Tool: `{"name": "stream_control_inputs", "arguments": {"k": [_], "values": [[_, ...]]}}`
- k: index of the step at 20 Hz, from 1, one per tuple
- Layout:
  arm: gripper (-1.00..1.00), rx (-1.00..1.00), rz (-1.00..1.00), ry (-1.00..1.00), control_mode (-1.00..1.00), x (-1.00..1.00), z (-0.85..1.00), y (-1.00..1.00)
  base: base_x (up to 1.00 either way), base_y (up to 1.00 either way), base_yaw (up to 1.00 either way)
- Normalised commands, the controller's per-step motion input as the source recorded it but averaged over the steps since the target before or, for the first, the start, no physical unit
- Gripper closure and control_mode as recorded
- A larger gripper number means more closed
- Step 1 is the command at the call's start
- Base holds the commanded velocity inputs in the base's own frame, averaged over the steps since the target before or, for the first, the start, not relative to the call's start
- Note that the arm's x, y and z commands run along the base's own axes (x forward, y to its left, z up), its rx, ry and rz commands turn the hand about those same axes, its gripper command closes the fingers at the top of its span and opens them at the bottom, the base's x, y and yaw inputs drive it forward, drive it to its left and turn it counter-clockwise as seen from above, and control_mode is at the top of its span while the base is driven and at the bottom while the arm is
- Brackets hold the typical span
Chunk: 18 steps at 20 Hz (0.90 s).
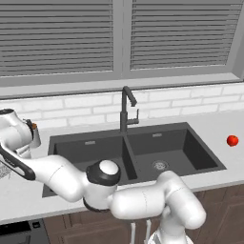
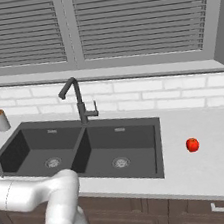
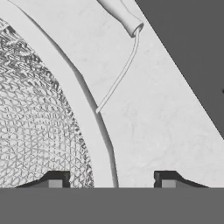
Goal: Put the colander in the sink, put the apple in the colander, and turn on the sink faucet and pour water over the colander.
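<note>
The colander point(image 3: 35, 122), speckled mesh with a pale rim point(image 3: 87, 118), lies on the light counter in the hand view. My gripper point(image 3: 111, 181) is open just above it. One fingertip point(image 3: 54, 179) is over the mesh and the other is over the counter, so the rim runs between them. A sliver of the colander point(image 1: 4, 170) shows at the left edge of the left base view, where my arm reaches. The dark double sink point(image 1: 86, 143) point(image 2: 139, 145) is empty. The faucet point(image 1: 126, 107) point(image 2: 77, 103) stands behind the divider with no water running. The apple point(image 1: 232, 140) point(image 2: 192, 144) rests on the counter right of the sink.
A small soap dispenser point(image 2: 0, 119) point(image 1: 34, 133) stands at the sink's back left corner. A pale tapered piece with a thin wire point(image 3: 127, 19) lies on the counter beyond the colander rim. The sink's dark edge point(image 3: 192, 52) lies close beside the colander. A tiled wall and window blinds run behind.
</note>
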Motion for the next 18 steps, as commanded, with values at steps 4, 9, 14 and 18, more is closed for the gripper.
{"name": "stream_control_inputs", "arguments": {"k": [4, 9, 14, 18], "values": [[1.00, 0.00, -0.06, -0.01, -1.00, -0.18, -0.43, 0.02, 0.00, 0.00, 0.00], [1.00, 0.00, -0.14, -0.09, -1.00, -0.50, -0.09, -0.40, 0.00, 0.00, 0.00], [1.00, 0.09, -0.22, -0.08, -1.00, -0.62, 0.25, -0.59, 0.00, 0.00, 0.00], [1.00, 0.09, -0.29, 0.00, -1.00, -0.47, 0.46, -0.57, 0.00, 0.00, 0.00]]}}
